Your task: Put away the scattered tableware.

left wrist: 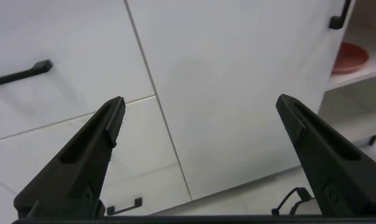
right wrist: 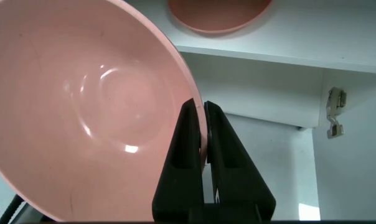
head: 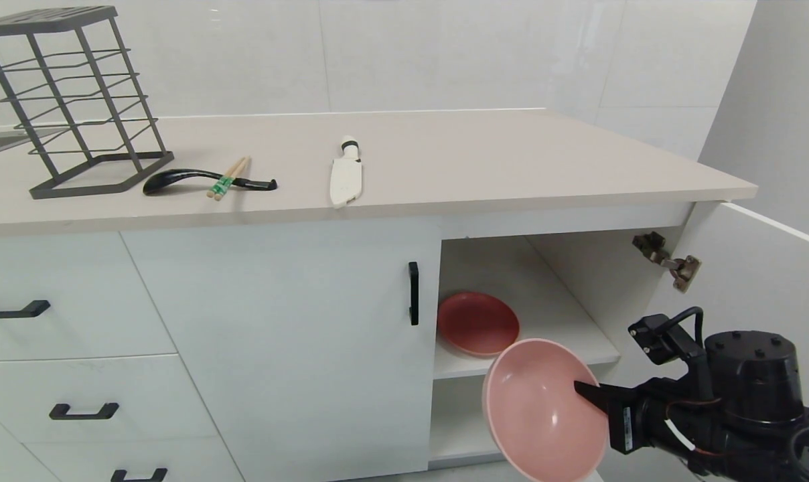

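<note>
My right gripper (head: 589, 391) is shut on the rim of a pink bowl (head: 542, 408), held tilted in front of the open cupboard, below the shelf. In the right wrist view the fingers (right wrist: 189, 143) clamp the pink bowl (right wrist: 82, 106) by its edge. A darker pink plate (head: 477, 323) lies on the cupboard shelf (head: 578, 338); the plate (right wrist: 219, 14) also shows beyond the bowl. On the counter lie a black spoon (head: 177, 179), chopsticks (head: 228, 177) and a white knife (head: 346, 175). My left gripper (left wrist: 197, 118) hangs open before the white drawer fronts, holding nothing.
A dark wire rack (head: 69, 94) stands at the counter's left. The cupboard door (head: 759, 268) is swung open on the right, its hinge (head: 666, 258) exposed. The shut door with a black handle (head: 413, 293) borders the opening on the left. Drawers with black handles (head: 13, 309) sit further left.
</note>
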Motion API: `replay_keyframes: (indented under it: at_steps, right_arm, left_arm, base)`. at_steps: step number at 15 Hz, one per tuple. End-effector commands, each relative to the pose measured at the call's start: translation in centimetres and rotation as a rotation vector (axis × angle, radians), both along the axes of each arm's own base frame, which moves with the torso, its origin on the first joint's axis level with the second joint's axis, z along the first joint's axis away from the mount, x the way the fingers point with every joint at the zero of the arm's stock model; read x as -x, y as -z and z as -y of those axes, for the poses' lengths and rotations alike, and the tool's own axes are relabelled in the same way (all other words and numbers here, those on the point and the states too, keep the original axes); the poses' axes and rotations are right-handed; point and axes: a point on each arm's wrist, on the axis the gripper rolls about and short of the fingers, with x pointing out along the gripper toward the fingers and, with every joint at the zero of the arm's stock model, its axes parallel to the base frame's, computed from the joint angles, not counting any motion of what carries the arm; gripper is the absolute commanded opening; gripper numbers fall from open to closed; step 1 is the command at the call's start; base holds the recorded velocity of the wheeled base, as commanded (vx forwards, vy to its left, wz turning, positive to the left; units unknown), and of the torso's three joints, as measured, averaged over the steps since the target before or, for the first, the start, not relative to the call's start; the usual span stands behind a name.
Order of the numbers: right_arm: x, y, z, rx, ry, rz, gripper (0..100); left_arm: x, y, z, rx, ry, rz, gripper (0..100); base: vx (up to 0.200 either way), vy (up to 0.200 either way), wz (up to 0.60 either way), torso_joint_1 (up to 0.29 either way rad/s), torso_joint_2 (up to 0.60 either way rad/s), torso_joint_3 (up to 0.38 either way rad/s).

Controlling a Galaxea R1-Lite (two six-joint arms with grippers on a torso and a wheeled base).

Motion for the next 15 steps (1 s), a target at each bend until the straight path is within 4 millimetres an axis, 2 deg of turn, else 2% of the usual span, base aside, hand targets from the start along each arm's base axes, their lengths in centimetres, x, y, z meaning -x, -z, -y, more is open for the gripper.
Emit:
replay_keyframes:
  at_steps: [1,4,10,12,13,15]
  right_arm:
    - [-0.1,-0.1,-0.1,-0.002,-0.003,0.004,0]
    - [-0.6,-0.2,-0.3,-0.009,-0.001,0.016,0]
    - [-4.1,1.0,-1.8,-0.020,0.005,0.039,0]
    - [-5.6,2.9,-1.6,-0.019,0.029,0.040,0]
    - [-6.8,4.4,-1.3,-0.017,0.056,0.039,0]
    - [-9.2,5.7,-0.4,-0.026,0.111,0.068,0]
  left_arm:
    - [0.8,1.2,0.0,0.006,-0.047,0.051,100]
    - [1.7,2.2,0.1,0.016,-0.064,0.043,100]
    - [1.8,2.1,0.1,0.028,-0.079,0.085,100]
    - [1.8,2.1,0.0,0.024,-0.091,0.092,100]
    - [1.8,1.9,0.0,0.020,-0.093,0.106,100]
    - [1.8,2.0,0.0,0.028,-0.094,0.104,100]
  base:
    - [0.000,0.000,0.00,0.000,0.00,0.000]
    - [0.000,0.000,0.00,0.000,0.00,0.000]
    - [0.000,0.000,0.00,0.000,0.00,0.000]
    - [0.000,0.000,0.00,0.000,0.00,0.000]
    - [0.000,0.000,0.00,0.000,0.00,0.000]
    - [0.000,0.000,0.00,0.000,0.00,0.000]
